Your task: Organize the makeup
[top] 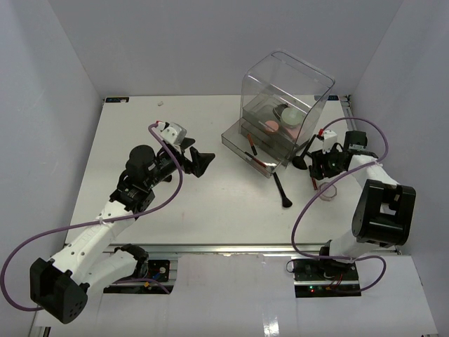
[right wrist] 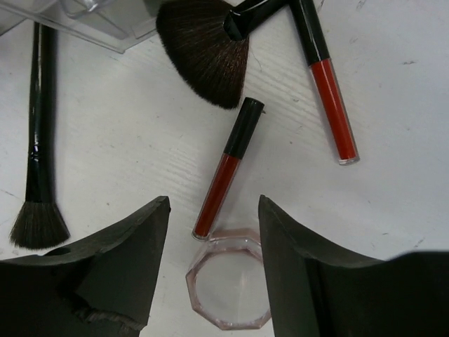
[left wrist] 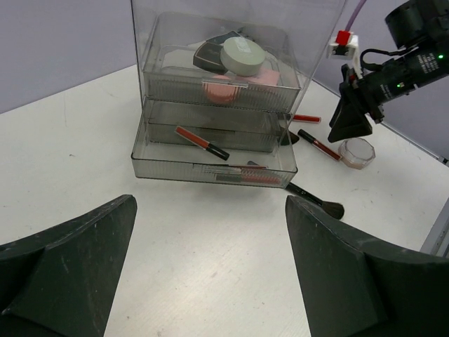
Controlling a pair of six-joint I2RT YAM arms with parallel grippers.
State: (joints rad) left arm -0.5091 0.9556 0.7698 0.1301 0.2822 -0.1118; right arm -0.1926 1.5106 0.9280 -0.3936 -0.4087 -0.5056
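Glossy red tube (right wrist: 226, 168), black cap pointing upper right, long axis diagonal, faceted clear jar (right wrist: 228, 288) between parted right gripper (right wrist: 214, 203) jaws, left gripper (left wrist: 210, 203) spread wide, empty.

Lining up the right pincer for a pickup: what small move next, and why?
Probably lower the right pincer straight onto the red lip gloss: it sits between the open fingertips, though the octagonal jar lies close beside it.

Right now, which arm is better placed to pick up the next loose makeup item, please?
Right: the right tool hangs over a red lip gloss and an octagonal jar; the left tool faces the drawer box from farther off.
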